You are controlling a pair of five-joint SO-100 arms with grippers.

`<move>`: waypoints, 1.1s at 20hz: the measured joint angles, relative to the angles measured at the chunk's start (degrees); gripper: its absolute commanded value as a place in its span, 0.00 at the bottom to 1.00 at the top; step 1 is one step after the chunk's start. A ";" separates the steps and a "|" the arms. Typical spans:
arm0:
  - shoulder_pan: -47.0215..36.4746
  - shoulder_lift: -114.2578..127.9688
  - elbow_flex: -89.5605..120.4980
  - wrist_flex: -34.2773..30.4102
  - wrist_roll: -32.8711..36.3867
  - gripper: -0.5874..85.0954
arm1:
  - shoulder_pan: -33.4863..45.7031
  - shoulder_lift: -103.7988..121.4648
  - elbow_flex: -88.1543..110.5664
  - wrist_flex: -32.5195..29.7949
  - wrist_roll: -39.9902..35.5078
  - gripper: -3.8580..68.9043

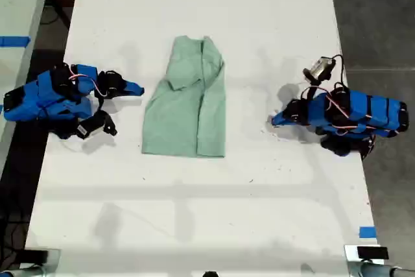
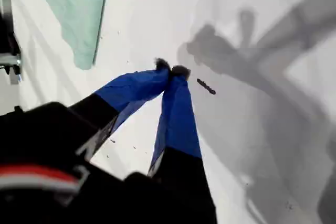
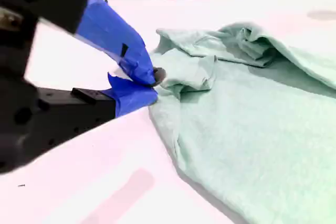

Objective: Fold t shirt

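**Second gripper at the shirt's edge, first held apart**

My second gripper (image 3: pixel 152 80), jaws pressed together and gripping nothing, sits just beside the t shirt (image 1: pixel 188 102), which lies mid-table (image 1: pixel 194 212), long axis running top to bottom in the exterior view. My first gripper (image 2: pixel 172 70), also closed on nothing, rests farther off, at the exterior view's right.

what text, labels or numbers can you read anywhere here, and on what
None can be read.
The t shirt is plain, with no print or tag showing.
The table carries no writing.
The blue tape on the table near the exterior view's right edge is blank.
Neither arm shows a readable label.
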 measured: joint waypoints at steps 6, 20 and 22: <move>2.11 0.00 -1.23 -0.09 1.23 0.00 | 0.97 0.44 0.00 1.85 -0.70 0.03; 8.09 -70.49 -28.83 -8.26 -5.19 0.16 | 1.41 0.44 0.00 1.85 -1.41 0.03; 9.23 -79.54 -33.40 -8.26 -5.80 0.18 | 1.41 0.44 0.00 1.85 -1.67 0.03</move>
